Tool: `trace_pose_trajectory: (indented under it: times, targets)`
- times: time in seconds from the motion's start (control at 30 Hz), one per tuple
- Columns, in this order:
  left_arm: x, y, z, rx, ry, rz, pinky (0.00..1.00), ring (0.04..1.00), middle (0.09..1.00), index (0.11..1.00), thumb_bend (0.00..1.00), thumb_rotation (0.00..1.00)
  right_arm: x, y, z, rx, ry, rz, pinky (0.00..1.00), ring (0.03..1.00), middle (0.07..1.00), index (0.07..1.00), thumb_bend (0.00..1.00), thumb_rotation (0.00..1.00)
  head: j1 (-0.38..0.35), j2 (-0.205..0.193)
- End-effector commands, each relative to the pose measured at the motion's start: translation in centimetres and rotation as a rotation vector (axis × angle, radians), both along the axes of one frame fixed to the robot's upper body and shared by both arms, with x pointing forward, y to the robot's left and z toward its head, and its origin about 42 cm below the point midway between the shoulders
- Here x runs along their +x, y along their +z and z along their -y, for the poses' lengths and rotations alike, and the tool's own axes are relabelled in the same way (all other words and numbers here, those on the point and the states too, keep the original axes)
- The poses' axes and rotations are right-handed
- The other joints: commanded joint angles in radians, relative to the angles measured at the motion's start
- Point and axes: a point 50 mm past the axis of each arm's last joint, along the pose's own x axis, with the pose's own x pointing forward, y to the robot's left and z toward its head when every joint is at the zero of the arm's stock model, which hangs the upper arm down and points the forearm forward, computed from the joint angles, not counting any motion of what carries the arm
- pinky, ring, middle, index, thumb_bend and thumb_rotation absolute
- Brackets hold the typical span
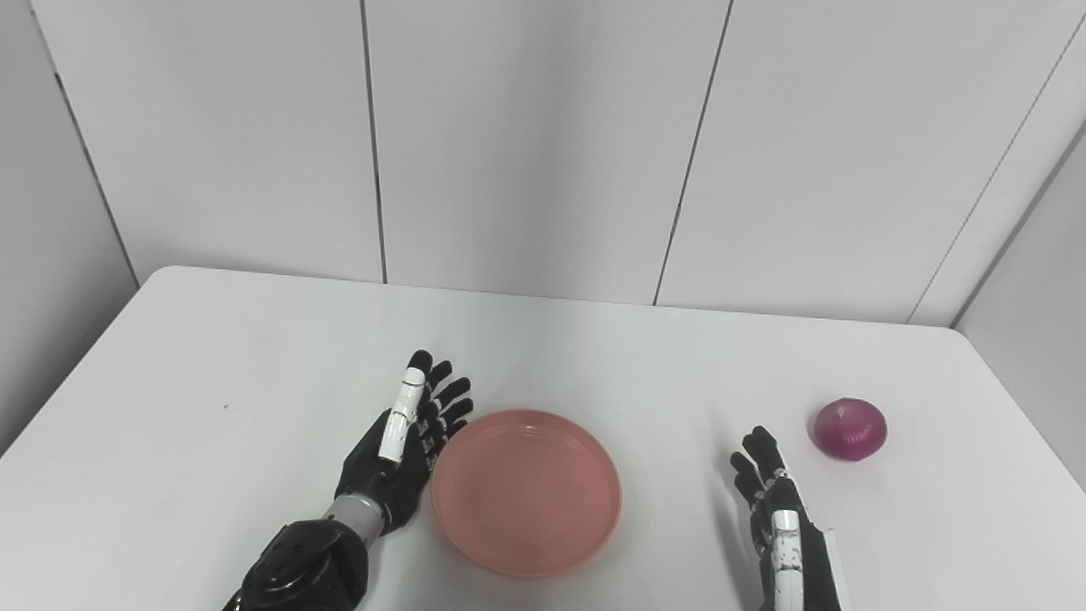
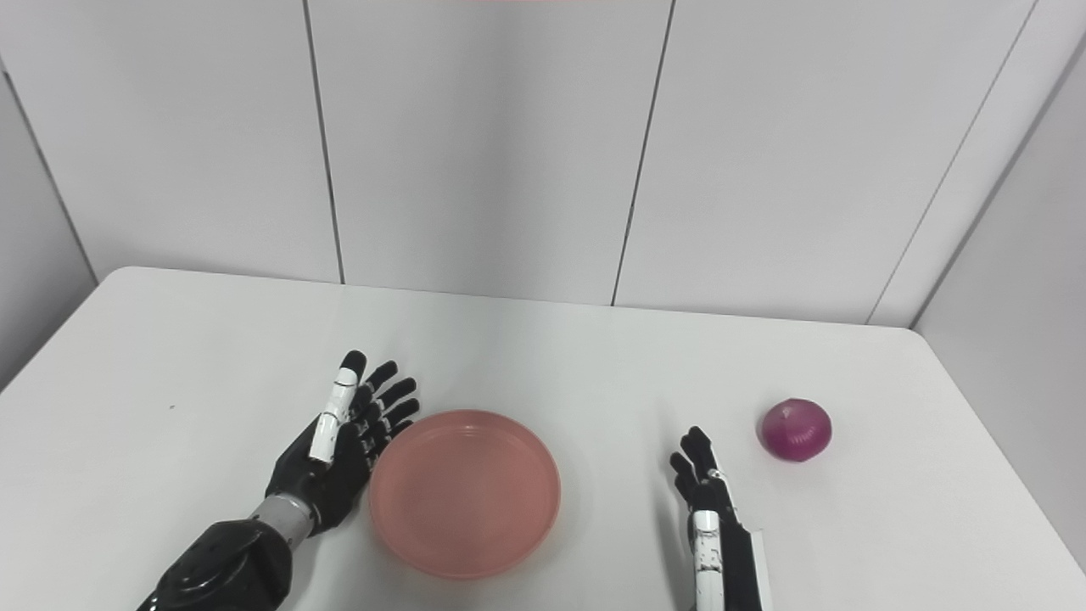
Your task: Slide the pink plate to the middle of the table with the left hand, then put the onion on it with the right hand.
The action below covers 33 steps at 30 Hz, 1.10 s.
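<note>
A round pink plate (image 1: 526, 492) lies flat near the front middle of the white table (image 1: 254, 339), with nothing on it. My left hand (image 1: 405, 441) stands edge-on right against the plate's left rim, open, fingers straight and pointing away from me. A purple onion (image 1: 850, 429) rests on the table at the right. My right hand (image 1: 776, 509) is open and edge-on near the front edge, between the plate and the onion, a short way from the onion and touching neither.
White wall panels (image 1: 543, 144) rise just behind the table's far edge. The table's right edge runs a short way to the right of the onion. Bare tabletop lies to the left and behind the plate.
</note>
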Motion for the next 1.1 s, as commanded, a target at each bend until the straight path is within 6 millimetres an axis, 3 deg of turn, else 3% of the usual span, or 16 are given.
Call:
trace_pose_trajectory:
  times: [0.0,0.4,0.53,0.83,1.07]
  targets:
    - [0.1,1.0,1.0,-0.027,-0.015,0.022,0.98,0.959,0.953,0.974,0.69,0.89,-1.3,-2.4,-2.9,0.088,-0.004,-0.119,0.94,0.916,0.936,0.938,0.71,1.00,0.001,0.001]
    - [1.3,1.3,-0.2,0.030,0.026,0.039,0.95,0.923,0.913,0.938,0.68,0.92,-1.4,-2.4,-2.8,0.079,0.000,-0.113,0.95,0.922,0.940,0.942,0.71,1.00,0.000,0.003]
    - [2.2,1.5,-1.3,0.078,0.031,0.074,1.00,0.934,0.928,0.965,0.67,0.96,-1.3,-2.4,-2.8,0.081,-0.001,-0.119,0.94,0.917,0.935,0.939,0.71,1.00,-0.013,0.004]
    - [4.5,1.1,-4.6,0.137,0.109,0.123,0.99,0.929,0.913,0.953,0.68,0.94,-1.1,-2.2,-3.6,0.081,0.002,-0.119,0.96,0.920,0.935,0.944,0.72,1.00,-0.108,0.008]
    - [5.7,0.9,-6.7,0.140,0.134,0.146,0.98,0.911,0.898,0.948,0.71,0.90,-0.7,-2.3,-4.2,0.071,-0.006,-0.116,0.96,0.922,0.932,0.936,0.74,1.00,-0.144,0.001]
